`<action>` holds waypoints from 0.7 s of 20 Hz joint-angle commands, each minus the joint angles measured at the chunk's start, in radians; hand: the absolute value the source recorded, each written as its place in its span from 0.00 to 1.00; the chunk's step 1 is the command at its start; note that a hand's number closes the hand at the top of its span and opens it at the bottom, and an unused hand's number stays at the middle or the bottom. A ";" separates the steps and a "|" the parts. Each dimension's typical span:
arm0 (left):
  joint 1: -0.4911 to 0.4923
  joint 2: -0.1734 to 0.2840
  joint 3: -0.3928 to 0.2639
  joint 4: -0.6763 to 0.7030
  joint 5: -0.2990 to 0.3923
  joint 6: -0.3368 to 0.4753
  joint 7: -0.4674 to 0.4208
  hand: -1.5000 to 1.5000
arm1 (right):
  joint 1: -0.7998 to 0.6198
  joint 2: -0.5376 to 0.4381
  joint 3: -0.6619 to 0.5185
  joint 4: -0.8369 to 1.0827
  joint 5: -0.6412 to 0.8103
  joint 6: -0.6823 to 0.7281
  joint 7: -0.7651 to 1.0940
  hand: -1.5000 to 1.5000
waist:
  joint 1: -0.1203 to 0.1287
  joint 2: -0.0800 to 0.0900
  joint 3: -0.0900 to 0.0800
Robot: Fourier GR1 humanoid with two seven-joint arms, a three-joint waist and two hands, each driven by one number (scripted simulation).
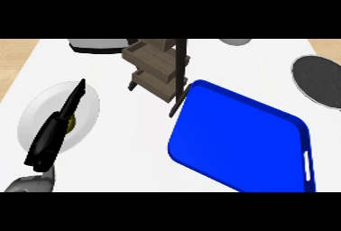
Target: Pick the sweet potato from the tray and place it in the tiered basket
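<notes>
A blue tray is shown on the white desk. The dark tiered basket is set just beyond the tray's far left corner. Left of the tray, the left hand is held over a white plate, its fingers straight. The sweet potato cannot be made out; the tray's inside appears bare.

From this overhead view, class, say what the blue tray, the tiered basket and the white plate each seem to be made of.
The blue tray looks like glossy moulded plastic: one even colour, rounded rim, a cut-out handle slot. The tiered basket looks like matt brown wood, with slatted sides on dark posts. The white plate seems glazed ceramic, smooth and pale, though plastic is possible.
</notes>
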 commanded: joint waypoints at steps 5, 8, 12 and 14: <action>-0.067 0.008 0.013 0.033 0.012 -0.022 0.028 0.50 | -0.454 -0.063 0.100 0.171 -0.109 0.046 0.295 1.00 | 0.020 0.002 -0.003; -0.036 -0.002 0.002 0.010 0.003 -0.007 -0.005 0.50 | -0.600 -0.067 0.146 0.315 -0.088 0.033 0.280 1.00 | 0.036 0.003 -0.004; -0.064 -0.020 -0.028 0.044 -0.017 -0.008 0.017 0.50 | -0.771 0.005 0.206 0.485 -0.050 -0.016 0.285 1.00 | 0.037 0.006 -0.004; -0.054 -0.036 -0.032 0.033 -0.023 0.012 0.006 0.50 | -0.830 0.044 0.238 0.580 -0.003 -0.037 0.288 1.00 | 0.045 0.007 -0.004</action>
